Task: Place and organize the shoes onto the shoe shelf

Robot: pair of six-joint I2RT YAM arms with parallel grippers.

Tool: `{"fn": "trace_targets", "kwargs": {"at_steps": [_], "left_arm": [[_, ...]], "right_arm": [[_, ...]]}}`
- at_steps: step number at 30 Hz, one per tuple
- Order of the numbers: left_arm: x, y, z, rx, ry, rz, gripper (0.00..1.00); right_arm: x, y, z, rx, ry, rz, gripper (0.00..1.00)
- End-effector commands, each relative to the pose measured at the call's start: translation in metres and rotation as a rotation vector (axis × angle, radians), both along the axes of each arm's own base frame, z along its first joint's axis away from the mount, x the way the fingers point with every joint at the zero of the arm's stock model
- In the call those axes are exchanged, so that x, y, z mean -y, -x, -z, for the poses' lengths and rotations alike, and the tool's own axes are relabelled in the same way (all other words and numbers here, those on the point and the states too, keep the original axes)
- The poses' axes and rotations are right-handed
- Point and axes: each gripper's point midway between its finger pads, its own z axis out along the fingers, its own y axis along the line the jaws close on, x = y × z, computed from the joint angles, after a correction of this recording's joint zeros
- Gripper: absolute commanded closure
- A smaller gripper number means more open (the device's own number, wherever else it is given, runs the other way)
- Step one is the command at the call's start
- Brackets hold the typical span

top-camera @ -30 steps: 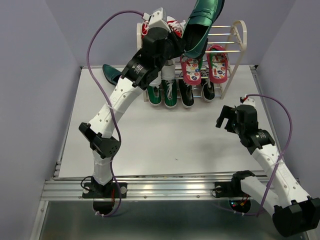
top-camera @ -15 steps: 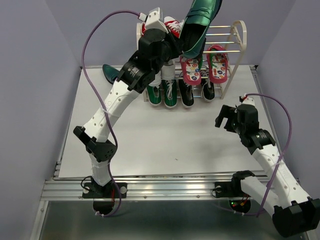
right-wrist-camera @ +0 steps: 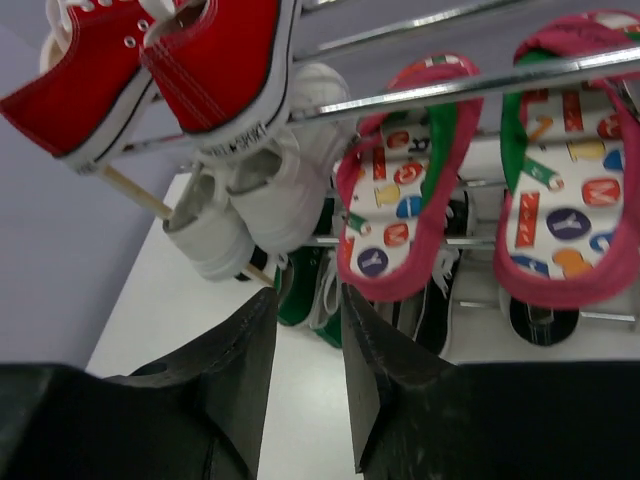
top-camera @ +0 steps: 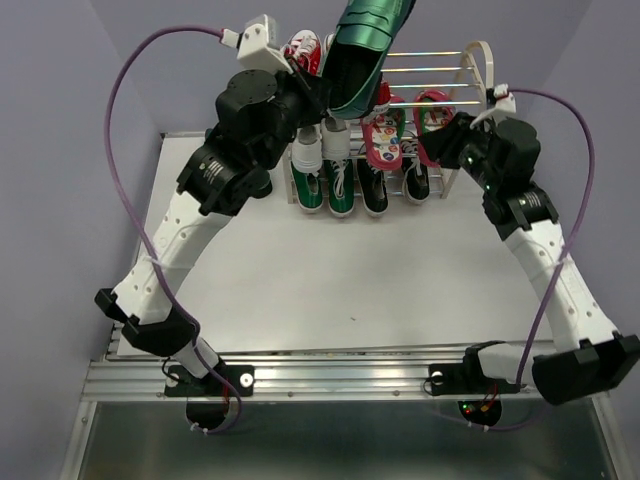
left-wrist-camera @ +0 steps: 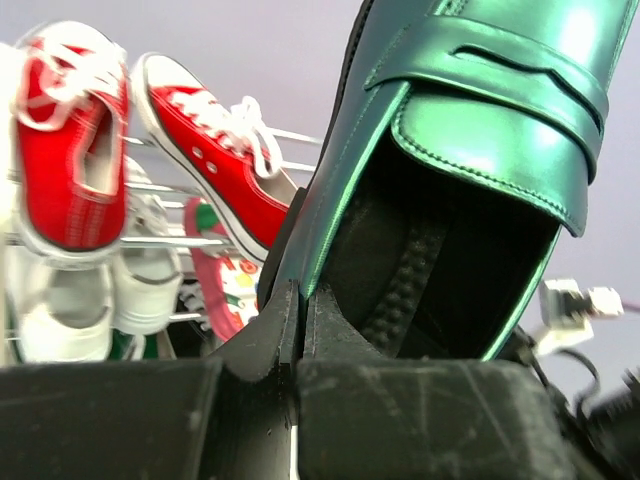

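My left gripper [top-camera: 325, 95] [left-wrist-camera: 300, 295] is shut on the side wall of a glossy teal-green loafer [top-camera: 365, 45] [left-wrist-camera: 480, 110], held high and toe up over the top of the cream shoe shelf [top-camera: 485, 55]. Two pink-edged flip-flops [top-camera: 385, 140] [right-wrist-camera: 395, 210] lean on the middle rods. Black sneakers [top-camera: 375, 188] stand on the bottom tier below them. My right gripper [top-camera: 445, 140] [right-wrist-camera: 308, 295] hovers just in front of the flip-flops, its jaws a narrow gap apart with nothing between them.
Red sneakers [top-camera: 300, 55] [right-wrist-camera: 220, 70] hang on the shelf's top left, white sneakers [top-camera: 320, 150] [right-wrist-camera: 270, 195] below them, green sneakers [top-camera: 325, 190] at the bottom left. The white table [top-camera: 330, 270] spreads in front; purple walls close in both sides.
The left arm has raised the loafer higher and shifted it left. The right arm has swung up from the table's right side to the shelf front, and its jaws have narrowed.
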Motion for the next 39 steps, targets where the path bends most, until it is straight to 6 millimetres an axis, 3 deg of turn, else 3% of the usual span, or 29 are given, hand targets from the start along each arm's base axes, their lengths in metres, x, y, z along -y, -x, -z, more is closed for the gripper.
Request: {"fn": "trace_targets", "kwargs": {"at_steps": [1,2,5,8,9,10,12,13,14,17,18,25,29,33,39], "left_arm": [[-0.059,0.034,-0.086,0.199,0.203,-0.106,1.0],[-0.062,0.034,-0.084,0.195,0.198,-0.118,1.0],[-0.07,0.038,-0.082,0.191,0.192,-0.135,1.0],[-0.073,0.039,-0.08,0.187,0.183,-0.139,1.0],[-0.075,0.041,-0.081,0.192,0.185,-0.142,1.0],[-0.076,0.041,-0.081,0.193,0.184,-0.143,1.0],[-0.077,0.041,-0.078,0.19,0.175,-0.149,1.0],[-0.079,0.042,-0.079,0.19,0.177,-0.152,1.0],[-0.078,0.042,-0.077,0.189,0.172,-0.147,1.0],[-0.079,0.043,-0.077,0.192,0.17,-0.146,1.0],[-0.079,0.043,-0.077,0.193,0.168,-0.146,1.0],[-0.075,0.042,-0.075,0.19,0.163,-0.132,1.0],[-0.073,0.041,-0.074,0.188,0.158,-0.128,1.0],[-0.07,0.039,-0.073,0.186,0.151,-0.12,1.0],[-0.063,0.034,-0.07,0.179,0.137,-0.112,1.0]], "right_arm": [[-0.022,-0.035,-0.064,0.146,-0.06,-0.062,0.65],[-0.027,-0.053,-0.06,0.144,-0.055,-0.067,0.66],[-0.041,-0.071,-0.076,0.189,-0.057,-0.092,0.67],[-0.051,-0.102,-0.079,0.204,-0.039,-0.083,0.67],[-0.056,-0.105,-0.091,0.233,-0.037,-0.09,0.67],[-0.064,-0.118,-0.077,0.206,-0.029,-0.095,0.67],[-0.073,-0.127,-0.071,0.19,-0.014,-0.111,0.67],[-0.074,-0.13,-0.079,0.204,-0.011,-0.111,0.67],[-0.091,-0.134,-0.068,0.187,0.009,-0.139,0.67],[-0.116,-0.126,-0.063,0.199,0.063,-0.196,0.67],[-0.137,-0.116,-0.062,0.206,0.074,-0.238,0.67],[-0.174,-0.09,-0.064,0.215,0.065,-0.324,0.66],[-0.17,-0.094,-0.063,0.21,0.068,-0.292,0.62],[-0.153,-0.103,-0.06,0.195,0.075,-0.179,0.59],[-0.095,-0.117,-0.068,0.188,0.105,0.144,0.59]]}}
